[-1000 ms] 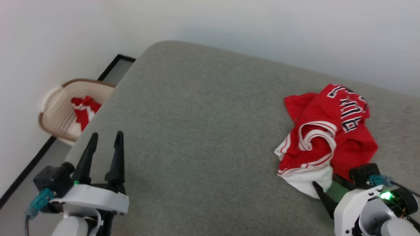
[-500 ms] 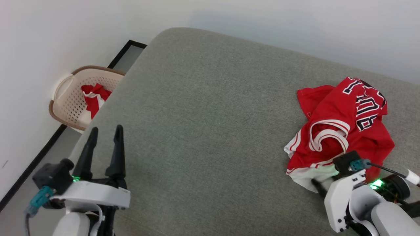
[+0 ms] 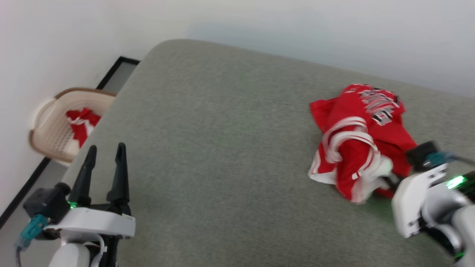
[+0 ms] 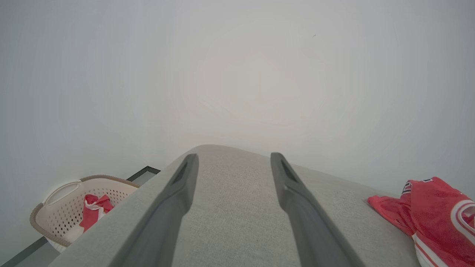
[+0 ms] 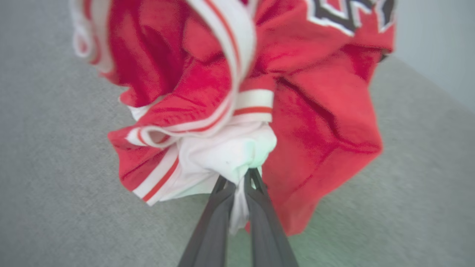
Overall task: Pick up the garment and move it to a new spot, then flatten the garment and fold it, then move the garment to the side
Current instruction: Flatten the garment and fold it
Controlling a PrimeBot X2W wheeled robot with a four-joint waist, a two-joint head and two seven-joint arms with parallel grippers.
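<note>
Head view: grey cushioned surface (image 3: 222, 148) beside white wall (image 3: 259, 22), right gripper (image 5: 243, 176) pinching the garment (image 3: 356, 148), left gripper (image 3: 105, 148) spread empty.

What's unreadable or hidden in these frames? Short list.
- Lettering on the garment: motion-blurred in the head view, cut by the top edge in the right wrist view.
- How much fabric the right gripper pinches: its tips are buried in white cloth, right wrist view.
- Garment's underside: hidden by its own folds, both views.
- The red cloth in the basket: blurred, partly behind the grey cushion, head view.
</note>
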